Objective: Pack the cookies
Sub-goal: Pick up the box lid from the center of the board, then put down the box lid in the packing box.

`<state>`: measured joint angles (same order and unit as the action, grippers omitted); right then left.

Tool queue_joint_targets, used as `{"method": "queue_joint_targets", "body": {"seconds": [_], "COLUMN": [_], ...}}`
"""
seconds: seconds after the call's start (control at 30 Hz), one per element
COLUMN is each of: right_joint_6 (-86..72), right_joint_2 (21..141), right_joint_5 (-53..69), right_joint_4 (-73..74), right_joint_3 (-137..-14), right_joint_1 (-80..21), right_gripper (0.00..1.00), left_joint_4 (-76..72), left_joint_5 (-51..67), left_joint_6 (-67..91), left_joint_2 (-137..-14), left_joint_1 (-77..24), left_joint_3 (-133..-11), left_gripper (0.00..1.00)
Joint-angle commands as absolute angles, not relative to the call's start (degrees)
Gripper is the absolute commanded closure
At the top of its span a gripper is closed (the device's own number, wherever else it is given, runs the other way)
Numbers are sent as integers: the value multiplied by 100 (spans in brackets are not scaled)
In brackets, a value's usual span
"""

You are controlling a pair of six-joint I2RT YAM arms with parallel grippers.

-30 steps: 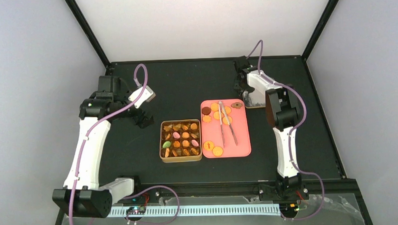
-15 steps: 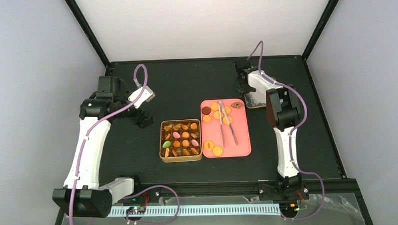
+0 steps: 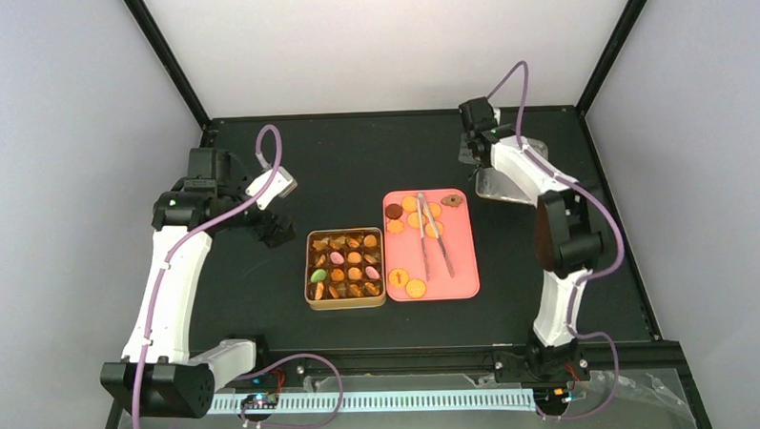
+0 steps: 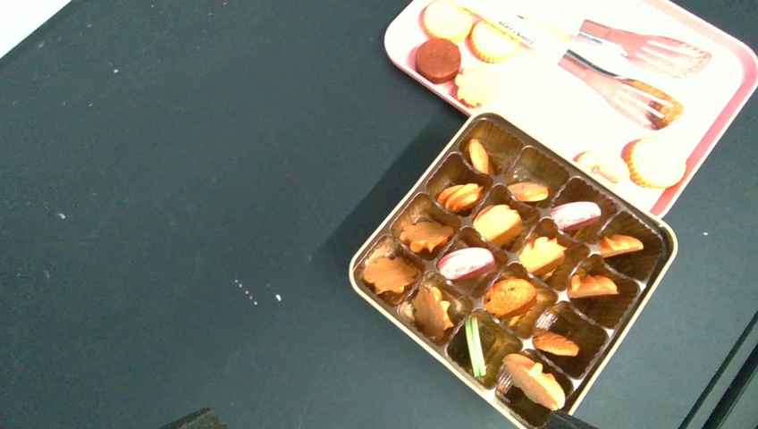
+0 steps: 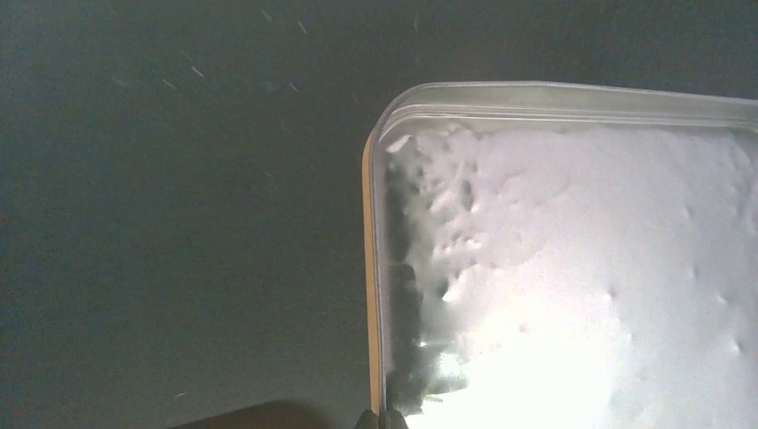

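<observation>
Your right claw [image 5: 380, 418] is pinched narrow on the rim of the silver tin lid [image 5: 581, 268], at the far right of the worktop [image 3: 355, 158], just beyond the pink tray [image 3: 462, 269]. Your left claw [image 3: 274, 230] is spread wide and holds nothing, hovering to the left of the gold tin [image 3: 346, 304]. The cookies [image 4: 498, 223] lie mostly in the tin's brown compartments, with several round ones loose on the tray around the metal tongs [image 4: 626, 76], and the tin sits just beside the tray's left edge.
</observation>
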<state>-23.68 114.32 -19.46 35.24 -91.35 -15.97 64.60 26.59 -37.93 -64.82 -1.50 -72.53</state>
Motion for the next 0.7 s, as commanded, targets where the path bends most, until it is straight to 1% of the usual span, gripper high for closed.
{"method": "queue_joint_targets", "body": {"seconds": [0.0, 0.1, 0.2, 0.3, 0.43, 0.53, 0.6, 0.67], "right_joint_6": [-2238, -2189, -2243, -2468, -2995, -3727, -4453, -5233], "right_joint_2": [10441, 9743, 8958, 8226, 7554, 7249, 7063, 6977], "right_joint_5": [-2139, -1803, -1019, 164, 1677, 2885, 3624, 4096], "right_joint_4": [3108, 2973, 2719, 2348, 1605, 619, -553, -1968], "right_joint_3": [-8886, -8603, -8195, -7754, -7305, -6903, -6516, -6197], "right_joint_1": [-1951, -2277, -2549, -2683, -2861, -2985, -3070, -3192], "right_gripper": [99, 99, 99, 99, 99, 99, 99, 99], "left_joint_4": [6429, 6399, 6206, 5897, 5225, 4709, 4315, 3689], "left_joint_5": [3048, 3406, 3759, 4166, 4886, 5550, 6033, 6542], "left_joint_6": [-3834, -3984, -4117, -4024, -3417, -2835, -2338, -1797], "left_joint_2": [-6394, -6377, -6363, -6431, -6635, -6830, -6921, -6930], "left_joint_1": [-105, -105, -104, -101, -103, -105, -105, -105], "left_joint_3": [-7187, -7071, -6896, -6774, -6687, -6658, -6584, -6418], "left_gripper": [4, 4, 4, 3, 3, 3, 3, 3]}}
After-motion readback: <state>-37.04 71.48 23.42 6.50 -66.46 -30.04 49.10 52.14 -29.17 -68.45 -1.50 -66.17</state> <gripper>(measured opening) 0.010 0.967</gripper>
